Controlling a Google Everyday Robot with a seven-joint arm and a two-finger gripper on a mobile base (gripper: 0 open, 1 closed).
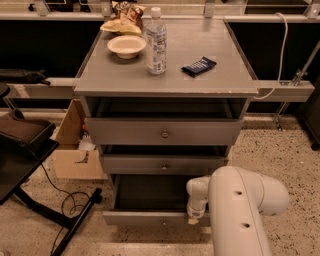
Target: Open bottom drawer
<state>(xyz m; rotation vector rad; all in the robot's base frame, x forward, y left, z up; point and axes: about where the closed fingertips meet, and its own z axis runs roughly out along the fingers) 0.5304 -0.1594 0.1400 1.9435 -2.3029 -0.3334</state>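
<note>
The grey cabinet [165, 80] has three drawers. The bottom drawer [145, 218] is the lowest one and stands pulled out toward me, its dark inside [150, 192] showing. Its flat front sits near the floor. My gripper [193, 219] hangs at the end of the white arm [240, 210], right at the top edge of that drawer front, toward its right end. The arm's bulky white body covers the drawer's right corner.
The middle drawer [162, 165] and top drawer [164, 132] are slightly ajar. A bowl [126, 46], water bottle [156, 42], blue snack bar [198, 66] and chip bag [125, 12] sit on top. A cardboard box [75, 150] and a black stand [30, 150] are at left.
</note>
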